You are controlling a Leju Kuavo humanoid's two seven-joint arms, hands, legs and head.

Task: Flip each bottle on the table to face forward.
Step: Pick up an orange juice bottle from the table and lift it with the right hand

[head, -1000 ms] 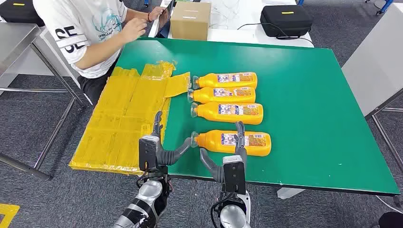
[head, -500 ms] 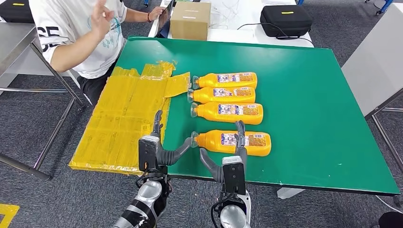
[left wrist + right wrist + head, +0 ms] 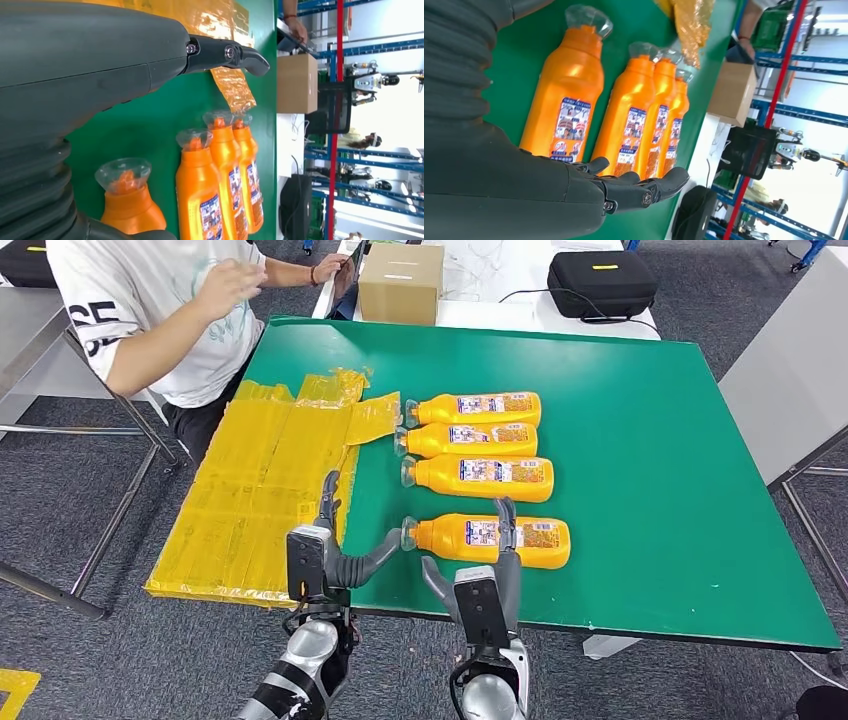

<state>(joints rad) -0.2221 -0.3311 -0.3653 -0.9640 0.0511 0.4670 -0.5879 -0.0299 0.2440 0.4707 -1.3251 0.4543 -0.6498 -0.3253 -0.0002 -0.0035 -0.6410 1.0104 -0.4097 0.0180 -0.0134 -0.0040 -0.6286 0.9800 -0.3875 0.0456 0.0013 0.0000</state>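
Several orange bottles lie on their sides on the green table [image 3: 650,490], clear caps pointing left and labels facing up. Three form a tight row: far [image 3: 472,408], middle [image 3: 468,440], near [image 3: 478,477]. A fourth bottle [image 3: 490,540] lies apart, closest to me. My left hand [image 3: 335,545] is open at the table's near edge, its thumb reaching toward that bottle's cap [image 3: 408,532]. My right hand [image 3: 490,575] is open too, fingertips raised in front of the nearest bottle's label. The right wrist view shows this bottle [image 3: 569,95] beyond my spread fingers [image 3: 639,192]. Neither hand holds anything.
A crinkled sheet of yellow tape [image 3: 260,490] covers the table's left edge. A person [image 3: 170,310] sits at the far left corner with one arm raised. A cardboard box [image 3: 401,282] and a black case [image 3: 601,282] stand behind the table. A grey table [image 3: 790,370] stands to the right.
The person's arm has swung about at the far left. My right hand has turned and shifted slightly left; my left hand and the bottles have stayed put.
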